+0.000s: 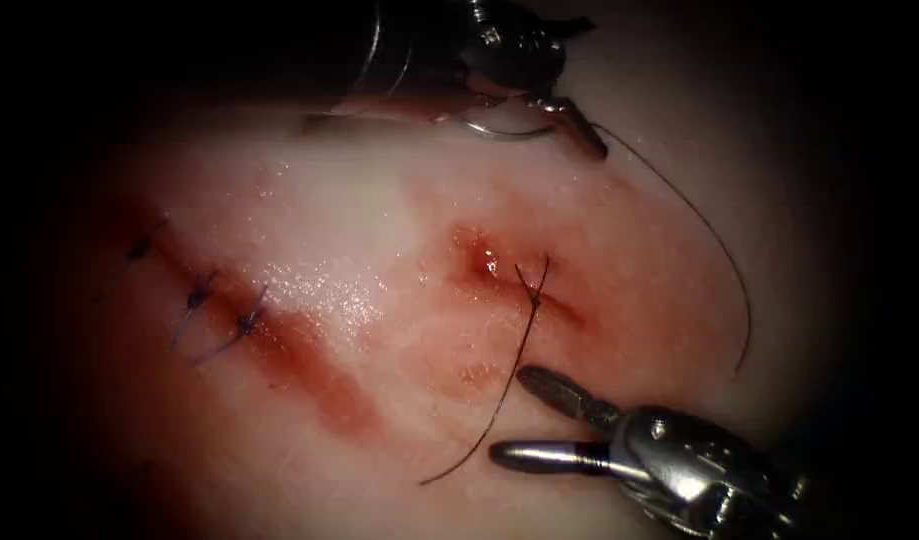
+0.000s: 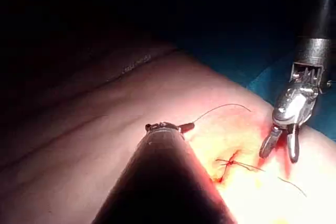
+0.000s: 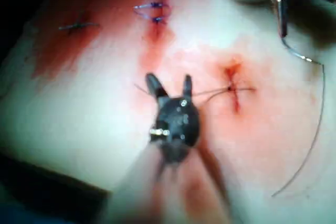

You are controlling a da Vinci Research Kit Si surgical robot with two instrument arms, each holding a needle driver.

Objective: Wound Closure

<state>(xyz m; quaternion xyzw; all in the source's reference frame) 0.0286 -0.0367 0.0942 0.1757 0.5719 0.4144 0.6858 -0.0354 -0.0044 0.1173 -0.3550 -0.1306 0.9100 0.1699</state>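
The right tool [image 1: 534, 420] sits nearest, jaws spread and holding nothing, just beside the thread [image 1: 509, 385] crossing the cut [image 1: 524, 290]. Beyond it, the left tool [image 1: 569, 125] is open, the needle [image 1: 499, 128] loose beside its jaws, clear of the tissue [image 1: 379, 400]. Judging by this, a knot comes due; it calls for catching the free end.

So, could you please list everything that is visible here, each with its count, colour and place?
tissue: one, pale pink, under everything.
cut: one, red, right of centre, thread crossing it.
stitches: three, blue-purple, on the left closed wound.
red fluid: smears along both wounds.
needle: one, silver, curved, loose beside the left pincer, out of the tissue.
thread: one, dark, from needle through cut, free tail below.
left pincer: open, holds nothing, above cut.
right pincer: open, holds nothing, below cut.
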